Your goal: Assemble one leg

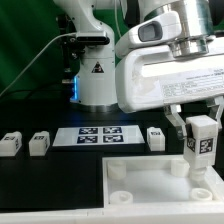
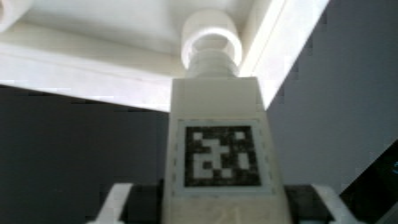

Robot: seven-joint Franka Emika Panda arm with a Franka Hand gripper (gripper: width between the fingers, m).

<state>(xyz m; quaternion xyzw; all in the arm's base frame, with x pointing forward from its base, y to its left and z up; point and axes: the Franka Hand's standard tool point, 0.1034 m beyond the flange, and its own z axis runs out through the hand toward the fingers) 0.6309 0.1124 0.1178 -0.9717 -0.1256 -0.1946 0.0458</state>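
My gripper (image 1: 201,135) is shut on a white leg (image 1: 201,140) with a black-and-white tag, holding it upright at the exterior view's right. The leg's lower end hangs just above the near right corner of the large white tabletop (image 1: 140,185). In the wrist view the held leg (image 2: 221,130) runs out between my fingers (image 2: 125,205) and points at a round corner socket (image 2: 214,45) of the tabletop (image 2: 71,60). Three more legs lie on the black table: two at the left (image 1: 12,143) (image 1: 39,143) and one near the middle (image 1: 156,137).
The marker board (image 1: 100,134) lies flat behind the tabletop, in front of the arm's white base (image 1: 98,70). A green curtain hangs at the back left. A cable runs from the left up to the arm.
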